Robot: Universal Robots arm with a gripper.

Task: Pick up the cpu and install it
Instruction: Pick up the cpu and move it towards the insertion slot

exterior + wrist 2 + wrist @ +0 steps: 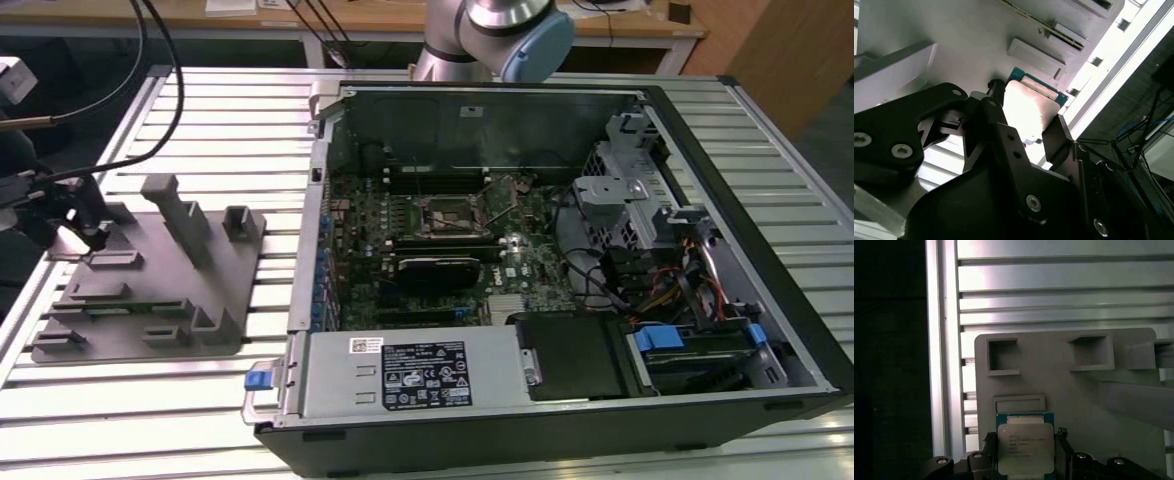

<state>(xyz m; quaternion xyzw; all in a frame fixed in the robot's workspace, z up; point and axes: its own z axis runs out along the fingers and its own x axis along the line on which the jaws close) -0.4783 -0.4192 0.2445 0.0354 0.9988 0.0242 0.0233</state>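
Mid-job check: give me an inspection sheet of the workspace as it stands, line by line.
Surface: slatted metal table, carrying a grey fixture plate and an open computer case.
Job's things: the cpu is at the grey fixture plate, silvery top showing; the motherboard socket is apart from it, inside the case.
Clutter: a green memory stick in a slot of the fixture plate; papers on the bench behind.
Grippers: the gripper straddles the cpu over the fixture plate; whether it grips cannot be told.
Cables: black cables hang at the exterior view's left; a wiring bundle lies inside the case.
Surroundings: robot arm beyond the case; wooden bench behind.
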